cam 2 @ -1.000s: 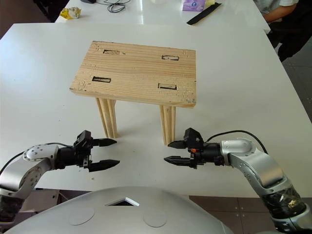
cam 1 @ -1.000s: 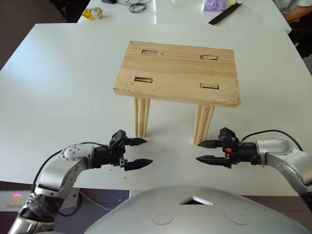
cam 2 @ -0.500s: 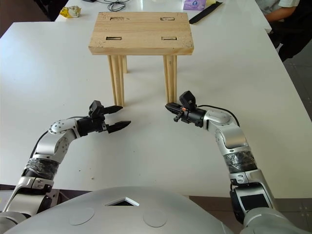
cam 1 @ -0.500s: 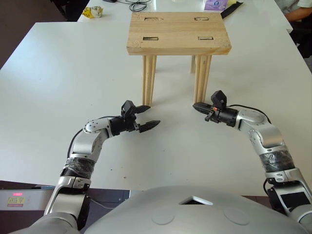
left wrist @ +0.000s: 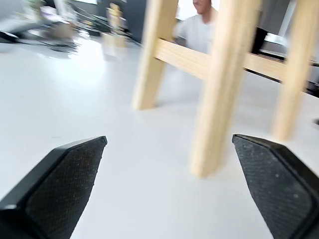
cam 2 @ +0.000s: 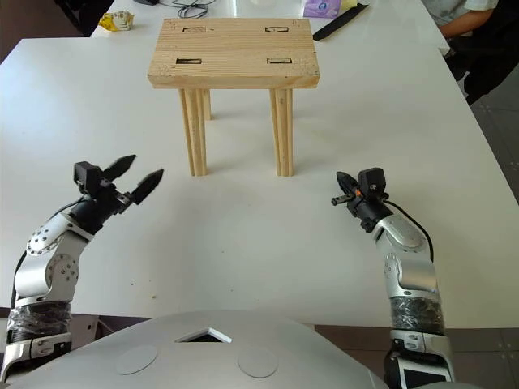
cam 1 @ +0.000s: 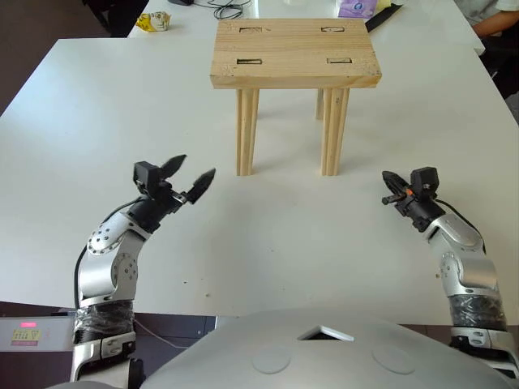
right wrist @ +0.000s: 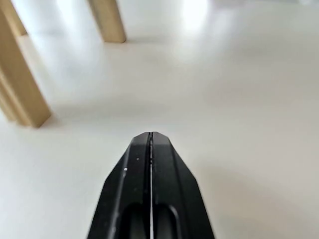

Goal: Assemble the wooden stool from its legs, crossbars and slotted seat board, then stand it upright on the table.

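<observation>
The wooden stool (cam 1: 293,55) stands upright on the white table (cam 1: 97,105), its slotted seat board on top and its legs (cam 1: 247,130) on the tabletop. In the left wrist view a crossbar (left wrist: 199,59) joins the legs. My left gripper (cam 1: 188,176) hangs open and empty above the table, to the left of the stool and nearer to me. My right gripper (cam 1: 387,186) is shut on nothing, low over the table to the stool's right; the right wrist view shows its fingertips (right wrist: 151,142) pressed together.
Across the back of the table lie a yellow packet (cam 1: 153,22), cables (cam 1: 229,10), a purple pack (cam 1: 358,8) and a black strip (cam 1: 383,16). Bare table lies between the two grippers and in front of the stool.
Both arms have drawn back from the stool's front legs and apart, left to the left, right to the right. The right gripper has shut. The stool stays standing.
</observation>
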{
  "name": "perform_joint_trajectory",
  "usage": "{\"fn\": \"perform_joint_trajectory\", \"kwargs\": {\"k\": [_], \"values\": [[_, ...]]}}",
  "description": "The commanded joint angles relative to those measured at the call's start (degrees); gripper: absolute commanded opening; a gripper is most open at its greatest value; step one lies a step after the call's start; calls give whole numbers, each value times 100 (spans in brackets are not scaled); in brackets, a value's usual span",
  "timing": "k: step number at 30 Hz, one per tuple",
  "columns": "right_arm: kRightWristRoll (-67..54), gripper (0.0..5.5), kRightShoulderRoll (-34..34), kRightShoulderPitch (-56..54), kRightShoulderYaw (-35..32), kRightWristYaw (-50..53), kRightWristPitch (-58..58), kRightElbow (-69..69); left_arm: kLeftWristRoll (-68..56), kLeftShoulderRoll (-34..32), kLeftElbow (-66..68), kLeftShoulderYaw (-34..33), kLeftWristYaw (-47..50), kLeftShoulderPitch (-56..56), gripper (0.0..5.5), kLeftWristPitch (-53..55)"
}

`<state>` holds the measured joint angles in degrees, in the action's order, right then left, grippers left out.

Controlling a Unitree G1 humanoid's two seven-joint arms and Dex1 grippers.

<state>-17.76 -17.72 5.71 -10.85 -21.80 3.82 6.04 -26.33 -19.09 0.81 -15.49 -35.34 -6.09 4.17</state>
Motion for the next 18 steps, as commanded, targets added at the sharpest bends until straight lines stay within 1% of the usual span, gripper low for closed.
{"fn": "perform_joint_trajectory", "kwargs": {"k": [1, 2, 4, 6, 12, 14, 15, 18], "values": [[446, 3, 503, -724, 105, 383, -1126, 1198, 1205, 558, 1281, 260, 1217, 762, 467, -1252], [614, 3, 551, -882, 154, 471, -1380, 1558, 1484, 644, 1660, 318, 1481, 909, 467, -1571], [797, 3, 681, -1199, 163, 671, -1805, 2231, 1774, 832, 2381, 444, 1712, 1129, 467, -2107], [891, 3, 765, -1425, 172, 758, -2127, 2618, 1816, 972, 2965, 503, 1732, 1323, 467, -2413], [1226, 3, 846, -1885, 230, 1076, -2854, 3405, 1889, 1109, 3976, 644, 1650, 1847, 467, -2943], [1307, 3, 857, -2004, 191, 1269, -3025, 3621, 1651, 1208, 4159, 519, 1595, 2025, 467, -2883], [1338, 21, 855, -2050, 187, 1328, -3117, 3711, 1616, 1221, 4241, 487, 1624, 2084, 467, -2887], [1364, 50, 863, -2192, 182, 1411, -3303, 3920, 1631, 1208, 4415, 490, 1660, 2184, 467, -3023]]}}
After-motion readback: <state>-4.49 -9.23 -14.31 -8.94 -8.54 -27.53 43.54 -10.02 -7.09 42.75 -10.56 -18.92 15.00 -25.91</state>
